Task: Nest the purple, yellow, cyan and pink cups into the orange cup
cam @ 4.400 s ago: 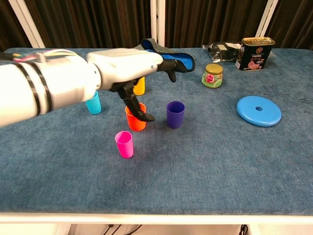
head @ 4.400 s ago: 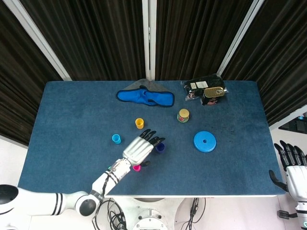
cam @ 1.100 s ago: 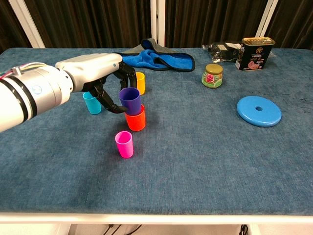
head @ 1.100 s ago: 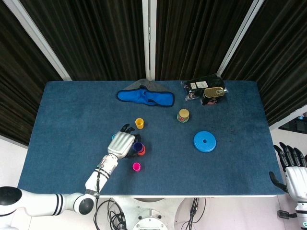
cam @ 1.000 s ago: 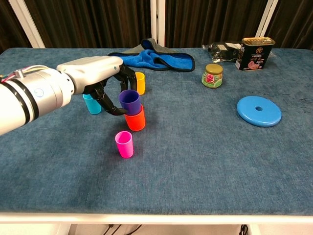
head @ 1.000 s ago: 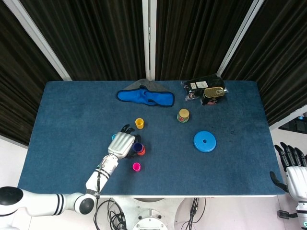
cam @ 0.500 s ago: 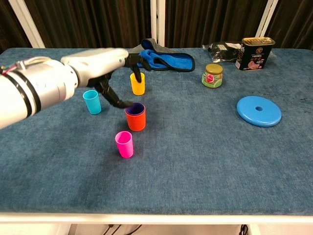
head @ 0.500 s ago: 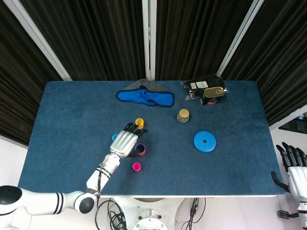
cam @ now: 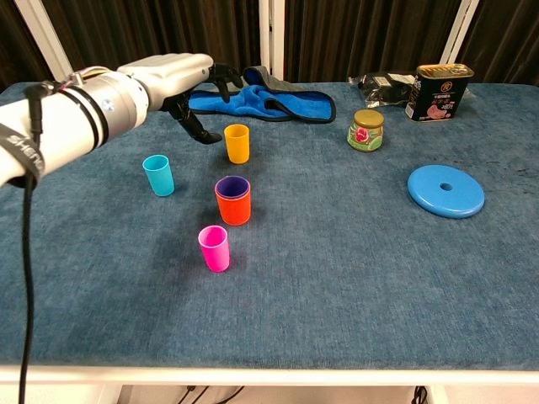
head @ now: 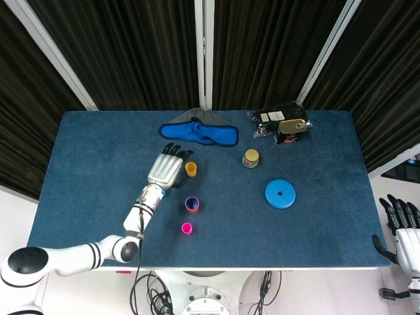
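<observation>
Five small cups stand upright on a blue table (cam: 354,278). The purple cup (cam: 232,186) sits nested inside the orange cup (cam: 233,208) near the middle of the table, its rim showing just above the orange rim. Three cups stand alone: one yellow cup (cam: 237,143) behind the nested pair, one cyan cup (cam: 158,175) to the left of the pair, and one pink cup (cam: 214,248) in front of it, nearest the table's front edge. The left hand (cam: 189,84) hovers above the table just left of the yellow cup, its dark fingers (cam: 199,128) spread apart and holding nothing. The right hand (head: 400,223) hangs off the right edge of the table in the head view, fingers apart, also holding nothing. Elsewhere on the table lie one blue cloth (cam: 278,99), one small jar (cam: 366,130), one dark tin (cam: 438,91), one black packet (cam: 383,86) and one blue disc (cam: 445,190).
</observation>
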Robot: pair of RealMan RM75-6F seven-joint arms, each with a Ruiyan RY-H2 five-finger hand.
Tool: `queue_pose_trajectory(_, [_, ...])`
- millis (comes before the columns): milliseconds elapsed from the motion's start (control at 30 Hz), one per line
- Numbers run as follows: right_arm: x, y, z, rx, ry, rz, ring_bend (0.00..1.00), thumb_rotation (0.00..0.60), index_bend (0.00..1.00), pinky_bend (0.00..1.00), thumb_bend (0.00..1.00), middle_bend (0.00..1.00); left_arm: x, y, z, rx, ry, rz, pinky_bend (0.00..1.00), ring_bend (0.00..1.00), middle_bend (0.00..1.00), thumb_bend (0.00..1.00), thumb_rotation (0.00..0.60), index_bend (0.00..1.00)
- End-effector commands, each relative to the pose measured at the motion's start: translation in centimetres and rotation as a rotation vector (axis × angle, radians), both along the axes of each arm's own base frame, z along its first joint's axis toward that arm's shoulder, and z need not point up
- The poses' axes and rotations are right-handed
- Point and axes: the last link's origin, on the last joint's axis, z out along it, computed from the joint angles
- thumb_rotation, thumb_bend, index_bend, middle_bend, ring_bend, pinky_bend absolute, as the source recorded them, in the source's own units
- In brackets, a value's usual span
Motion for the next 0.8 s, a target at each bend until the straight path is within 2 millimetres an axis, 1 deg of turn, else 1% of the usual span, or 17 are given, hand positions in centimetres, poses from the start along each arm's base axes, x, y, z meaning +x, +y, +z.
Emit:
queue_pose_trajectory(33, [0.0,-0.1,0.1,-0.001,0.002,-0.003,0.00,0.600,0.00,0.00,0.29,0.00,-0.5,1.5,-1.3,-0.022,-0.013,0.060,0.07,0.08,0.22,0.24,0.600,0.19])
queue_pose_trajectory(167, [-0.1,-0.2,0.2,0.000,0.002,-0.010,0.00,0.600,0.00,0.00,0.29,0.00,-0.7,2.1,-1.6,-0.030,-0.013,0.081,0.07,0.08,0.24,0.24,0.600,0.20])
queue_pose_trajectory(367, [-0.1,-0.4,0.0,0.007,0.001,-0.014,0.00,0.600,0.00,0.00,0.29,0.00,-0.8,2.0,-2.7,-0.058,0.003,0.092,0.07,0.08,0.26,0.24,0.600,0.26])
queue_pose_trajectory(567, [-0.3,-0.4,0.1,0.010,-0.003,-0.024,0.00,0.600,0.00,0.00,0.29,0.00,-0.2,2.1,-3.4,-0.065,0.006,0.078,0.07,0.08,0.28,0.24,0.600,0.28])
queue_pose_trajectory(800, [-0.8,-0.4,0.2,0.010,-0.012,-0.035,0.00,0.600,0.00,0.00,0.29,0.00,0.1,2.5,-4.0,-0.054,0.013,0.072,0.07,0.08,0.34,0.26,0.600,0.33])
